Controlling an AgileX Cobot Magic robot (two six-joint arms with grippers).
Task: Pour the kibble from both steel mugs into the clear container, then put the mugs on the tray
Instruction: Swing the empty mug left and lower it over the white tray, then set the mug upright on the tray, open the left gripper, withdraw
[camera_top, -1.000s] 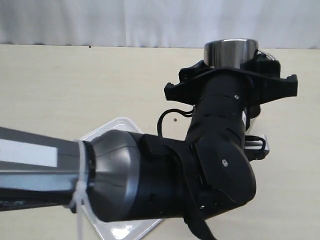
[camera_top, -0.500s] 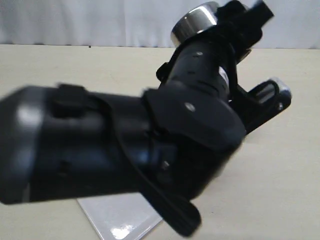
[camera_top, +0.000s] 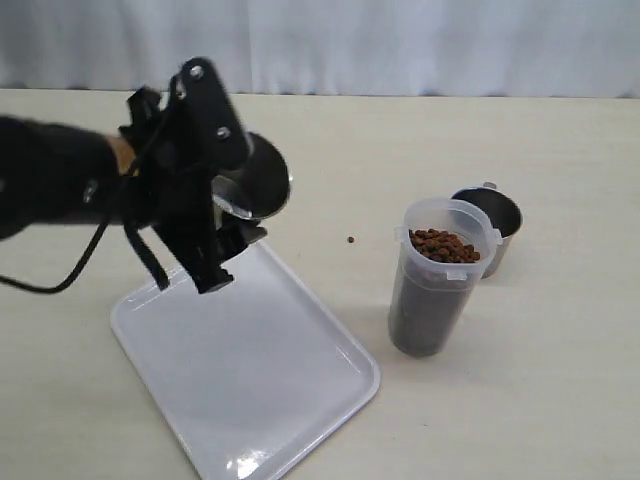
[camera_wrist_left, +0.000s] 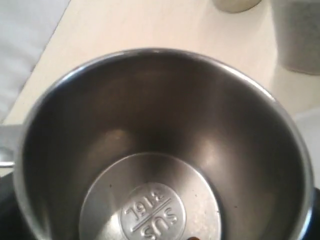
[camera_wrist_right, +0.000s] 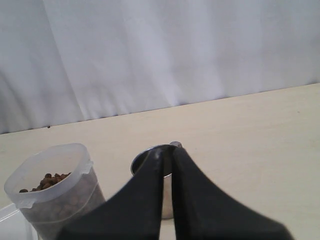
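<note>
My left gripper (camera_top: 238, 198) is shut on one steel mug (camera_top: 258, 180), holding it tilted in the air above the far corner of the white tray (camera_top: 250, 380). The left wrist view looks straight into this mug (camera_wrist_left: 150, 150). It is empty apart from one pellet (camera_wrist_left: 192, 238) at the bottom. The clear container (camera_top: 435, 295) stands right of the tray, filled with kibble (camera_top: 443, 245). The second steel mug (camera_top: 492, 222) stands just behind it, apart from my right gripper (camera_wrist_right: 167, 152), which is shut with nothing in it. That gripper is out of the exterior view.
One stray pellet (camera_top: 351, 240) lies on the beige table (camera_top: 560, 380) between the tray and the container. A white curtain (camera_top: 400, 40) closes off the far edge. The right wrist view shows the container (camera_wrist_right: 50, 195) beside the second mug (camera_wrist_right: 141, 160).
My left arm has swung from over the container on the right across to the left, carrying the mug to above the tray. The container and second mug have come into view.
</note>
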